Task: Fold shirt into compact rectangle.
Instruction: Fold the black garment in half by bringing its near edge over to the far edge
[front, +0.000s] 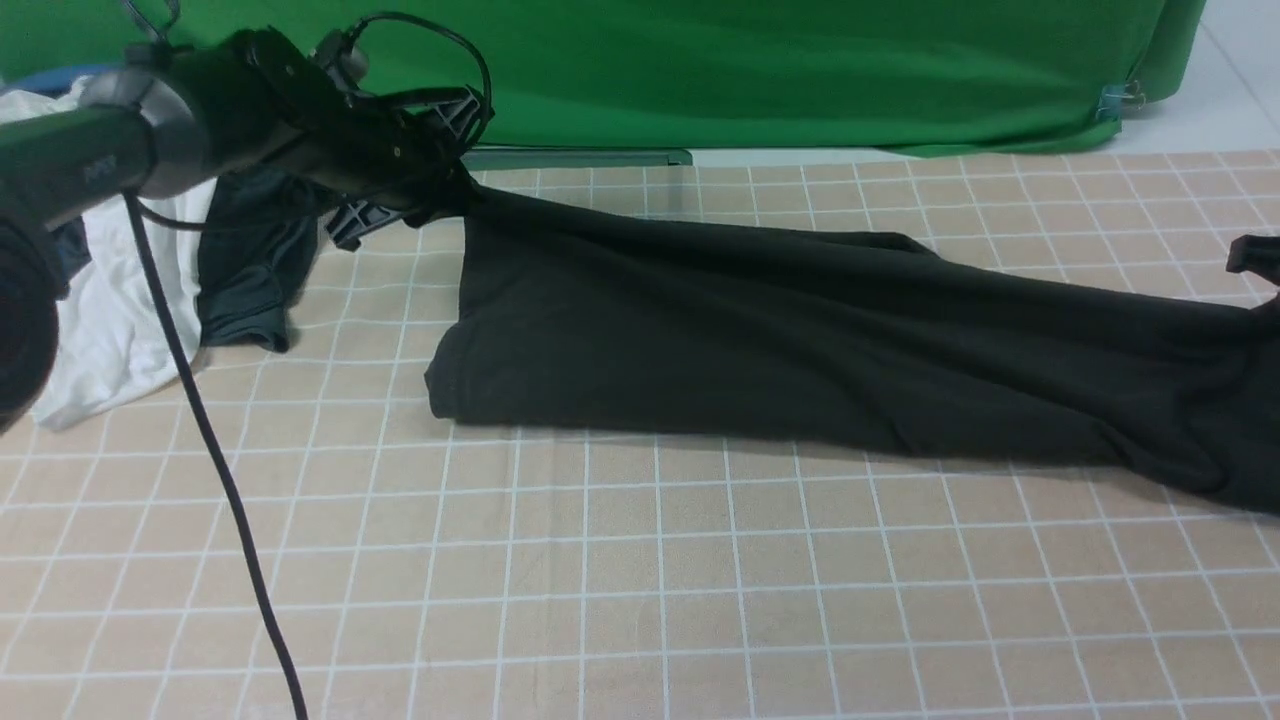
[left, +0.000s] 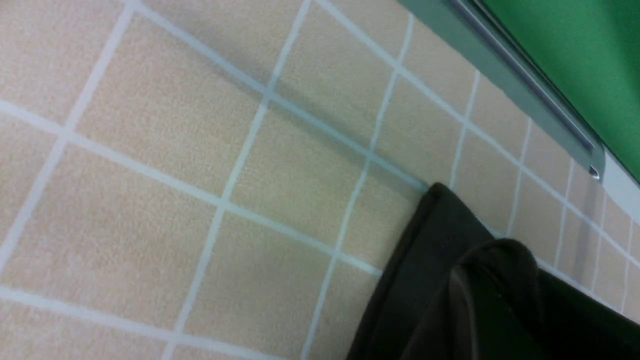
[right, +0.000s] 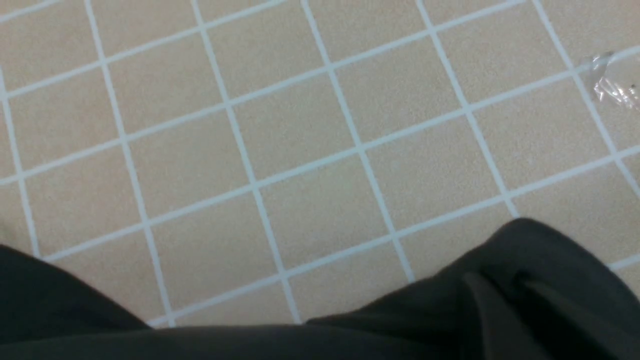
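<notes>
A table (front: 640, 600) covered in beige cloth with a white grid fills most of the front view. A green backdrop (front: 800, 70) hangs along its far edge. The shirt (front: 750, 340), plain black and gathered into one long band, stretches across the table from far left of centre to the right edge. Its near-left corner lies flat on the grid in a rounded fold, and both of its ends rise off the surface.

The left arm (front: 120, 150) reaches in from the left. Below it a white garment (front: 110, 330) lies heaped at the table's left edge. A dark grey garment (front: 250, 270) touches the heap's right side. A black cable (front: 225, 480) hangs from the arm and runs across the near-left of the table.

The left gripper (front: 452, 185) has its jaws closed, pinching the shirt's far-left corner just above the table. The left wrist view shows that cloth bunched over the grid near the table's far edge. Only a black piece of the right gripper (front: 1255, 258) shows at the right edge. It too is clamped on the shirt (the fabric climbs toward it, and the right wrist view shows the cloth gathered up close).

A small blue clip (front: 1110, 100) sits at the backdrop's lower right corner. In the right wrist view a scrap of clear tape (right: 612, 82) lies on the grid.
</notes>
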